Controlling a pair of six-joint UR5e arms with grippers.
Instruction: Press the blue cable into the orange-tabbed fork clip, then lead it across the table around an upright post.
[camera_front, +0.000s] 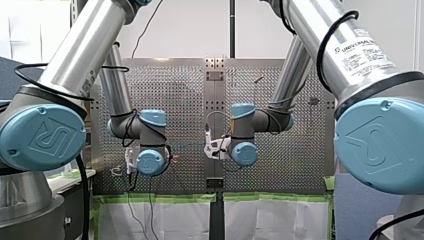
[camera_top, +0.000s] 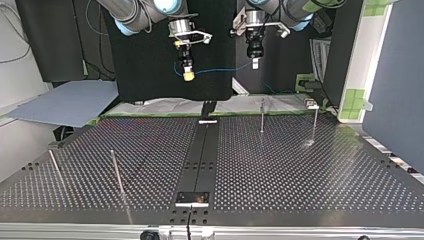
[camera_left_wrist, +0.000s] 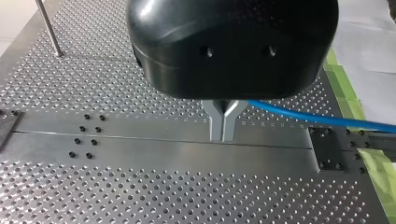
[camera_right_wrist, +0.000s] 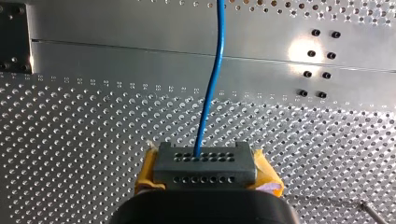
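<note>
Where the blue cable (camera_top: 220, 70) hangs, thin posts (camera_top: 116, 172) (four) dot the table (camera_top: 300, 170).

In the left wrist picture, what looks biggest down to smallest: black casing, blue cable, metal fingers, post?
1. black casing, though nearest the camera.
2. blue cable, by length.
3. metal fingers and post: close in length; the post is farther and cut off, so unranked.
</note>
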